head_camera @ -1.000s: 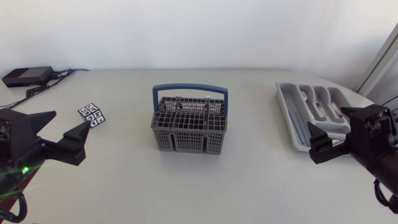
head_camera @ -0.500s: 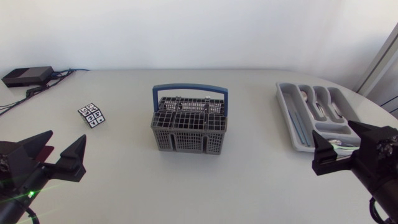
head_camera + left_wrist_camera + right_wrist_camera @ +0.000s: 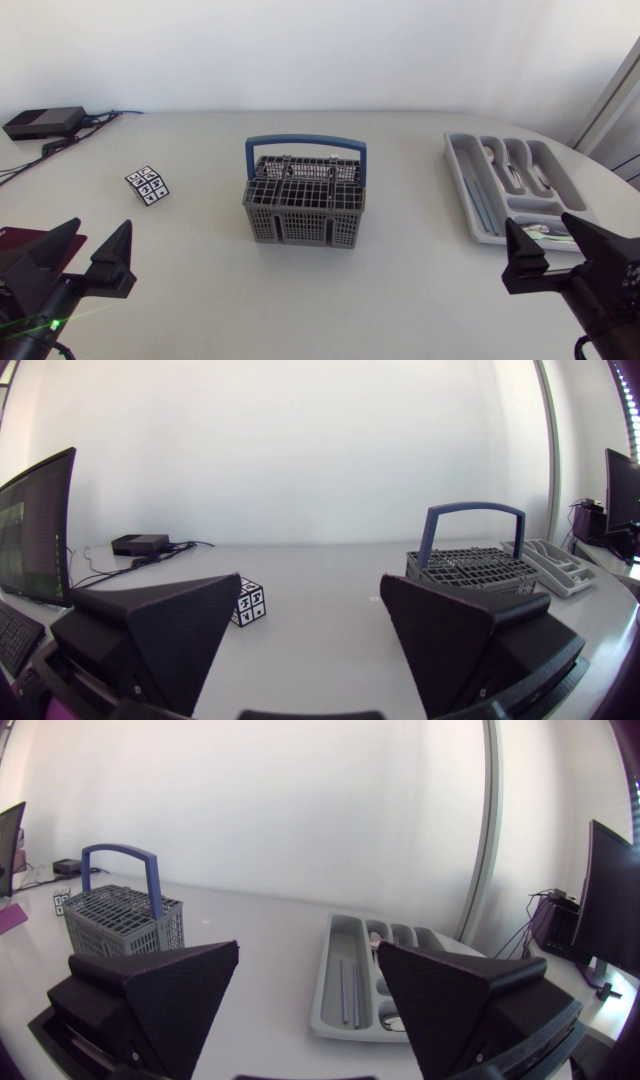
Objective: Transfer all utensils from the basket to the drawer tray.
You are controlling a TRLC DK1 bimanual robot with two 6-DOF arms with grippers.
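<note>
Grey basket with blue handle, upright at mid-table; contents not discernible through its grid top. Right of basket, well apart: grey drawer tray, cutlery lying in its compartments. Left of and nearer than basket: left gripper, fingers spread, nothing between. Right of and nearer than basket, just before tray: right gripper, likewise spread, empty. Left of basket: marker cube.
</note>
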